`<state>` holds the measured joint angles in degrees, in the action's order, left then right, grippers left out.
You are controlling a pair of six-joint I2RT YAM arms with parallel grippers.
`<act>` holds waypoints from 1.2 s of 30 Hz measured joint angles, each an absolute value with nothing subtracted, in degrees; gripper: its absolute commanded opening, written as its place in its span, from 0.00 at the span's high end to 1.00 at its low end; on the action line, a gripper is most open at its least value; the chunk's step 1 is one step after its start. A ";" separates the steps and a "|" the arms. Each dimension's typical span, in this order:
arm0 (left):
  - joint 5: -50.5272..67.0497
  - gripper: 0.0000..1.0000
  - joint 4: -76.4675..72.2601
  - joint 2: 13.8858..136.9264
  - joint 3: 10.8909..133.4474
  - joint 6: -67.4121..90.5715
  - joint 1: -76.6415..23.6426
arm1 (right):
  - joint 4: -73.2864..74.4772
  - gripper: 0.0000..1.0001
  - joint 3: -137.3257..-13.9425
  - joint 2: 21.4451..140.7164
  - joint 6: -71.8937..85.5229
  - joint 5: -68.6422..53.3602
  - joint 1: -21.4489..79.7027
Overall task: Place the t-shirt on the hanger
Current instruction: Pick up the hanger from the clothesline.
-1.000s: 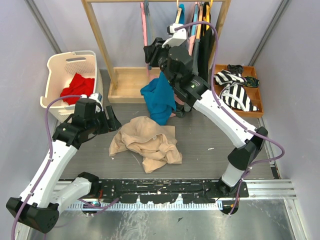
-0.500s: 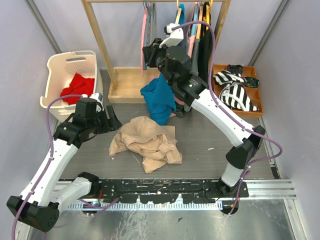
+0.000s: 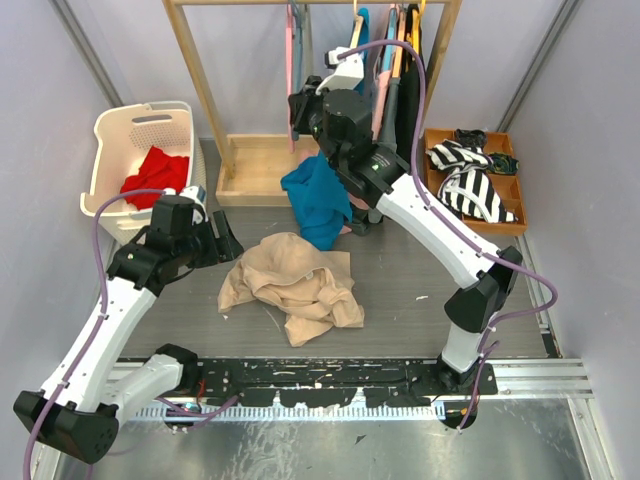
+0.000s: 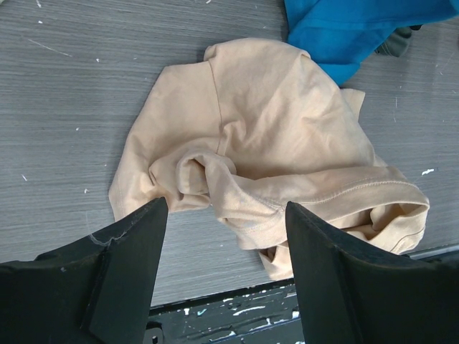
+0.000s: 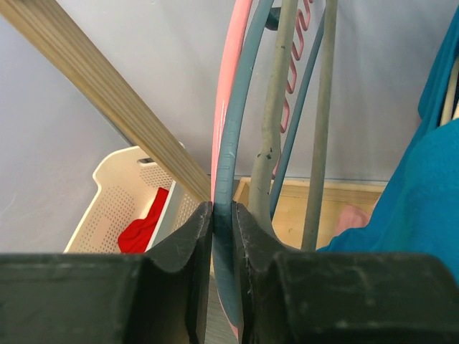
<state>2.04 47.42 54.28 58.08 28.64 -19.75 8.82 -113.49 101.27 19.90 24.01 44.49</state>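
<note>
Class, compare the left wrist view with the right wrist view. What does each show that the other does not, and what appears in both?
Only the left wrist view shows the crumpled beige cloth t-shirt lying on the grey table, framed by the open left gripper.

Only the right wrist view shows the right gripper shut on a blue-grey plastic hanger beside a pink hanger. It also shows a slanted wooden rack post and a cream plastic basket holding a red cloth.

Both show the teal-blue garment.

Open desk [image 4: 64, 107] flanks the t-shirt [image 4: 272, 122] left and right, while the teal garment [image 4: 358, 29] overlaps its far edge.
</note>
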 measured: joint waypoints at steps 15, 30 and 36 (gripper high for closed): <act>2.20 0.27 46.59 55.02 58.08 28.69 -19.75 | 6.63 0.99 -108.29 97.30 19.86 26.87 44.07; 2.31 0.27 46.59 55.02 58.08 28.73 -19.75 | 2.00 0.99 -106.65 95.11 18.76 19.77 42.98; 2.31 0.28 46.59 55.02 58.08 28.73 -19.75 | 1.58 0.99 -106.59 94.48 18.31 17.61 42.89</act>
